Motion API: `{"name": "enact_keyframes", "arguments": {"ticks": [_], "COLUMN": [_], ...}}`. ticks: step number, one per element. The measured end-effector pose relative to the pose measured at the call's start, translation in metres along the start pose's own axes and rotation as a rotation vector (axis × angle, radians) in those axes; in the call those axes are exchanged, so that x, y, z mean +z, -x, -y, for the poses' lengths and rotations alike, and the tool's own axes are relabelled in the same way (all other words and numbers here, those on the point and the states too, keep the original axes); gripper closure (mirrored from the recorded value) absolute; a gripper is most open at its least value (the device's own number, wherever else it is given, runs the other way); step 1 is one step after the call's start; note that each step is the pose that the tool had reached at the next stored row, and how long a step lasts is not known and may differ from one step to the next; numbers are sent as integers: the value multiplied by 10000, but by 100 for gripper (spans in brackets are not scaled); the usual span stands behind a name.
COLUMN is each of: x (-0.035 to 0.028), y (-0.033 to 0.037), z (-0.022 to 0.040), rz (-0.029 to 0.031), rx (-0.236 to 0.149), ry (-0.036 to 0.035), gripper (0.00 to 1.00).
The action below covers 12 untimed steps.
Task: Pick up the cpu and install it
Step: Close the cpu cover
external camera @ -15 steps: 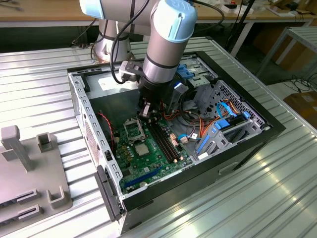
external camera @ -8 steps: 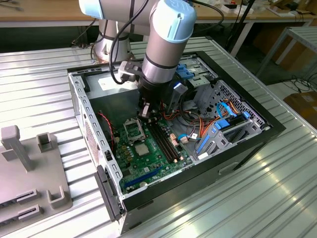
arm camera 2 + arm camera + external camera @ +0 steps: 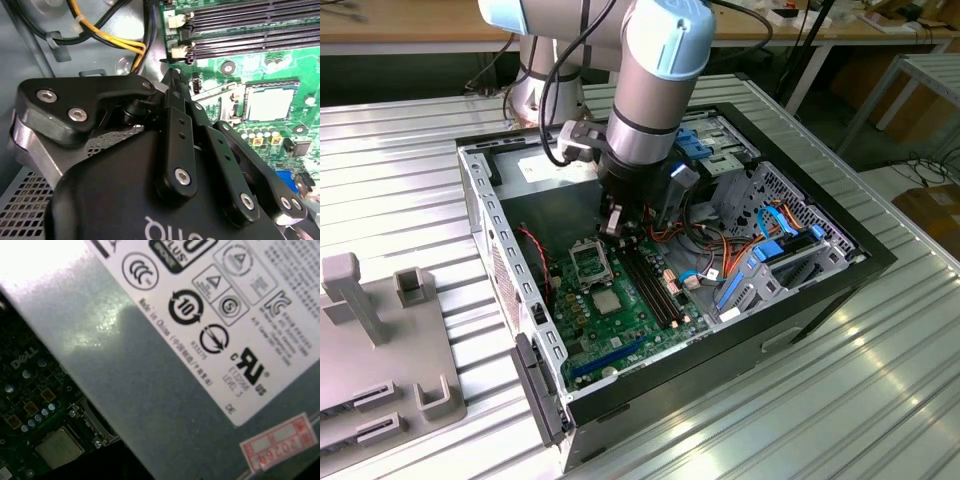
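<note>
Presently the pincer, closed, hangs above the board; the cpu lies apart, ungrasped. Latching step.

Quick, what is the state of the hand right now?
Hand: it is closed; it hangs above the motherboard, beside the power supply.

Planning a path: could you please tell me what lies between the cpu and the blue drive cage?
The long black memory slots and some orange cables lie between cpu and drive cage, in the exterior view.
</note>
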<state>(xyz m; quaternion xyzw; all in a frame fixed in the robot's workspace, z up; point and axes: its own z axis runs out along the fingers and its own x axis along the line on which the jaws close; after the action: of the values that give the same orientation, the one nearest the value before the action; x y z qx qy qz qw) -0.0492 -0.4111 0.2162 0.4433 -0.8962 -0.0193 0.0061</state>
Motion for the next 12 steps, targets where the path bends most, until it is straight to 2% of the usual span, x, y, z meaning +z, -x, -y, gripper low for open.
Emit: {"name": "enact_keyframes", "arguments": {"ticks": [3,10,11,12], "x": [-6,-58,-76,-93], "y": [0,0,0,1], "z": [0,-4,-5,-6], "rz": [-126,-263,-325,-418], "rx": [3,7,10,13], "ry": [-93,-175,-212,-271], "gripper": [89,89,89,89]}}
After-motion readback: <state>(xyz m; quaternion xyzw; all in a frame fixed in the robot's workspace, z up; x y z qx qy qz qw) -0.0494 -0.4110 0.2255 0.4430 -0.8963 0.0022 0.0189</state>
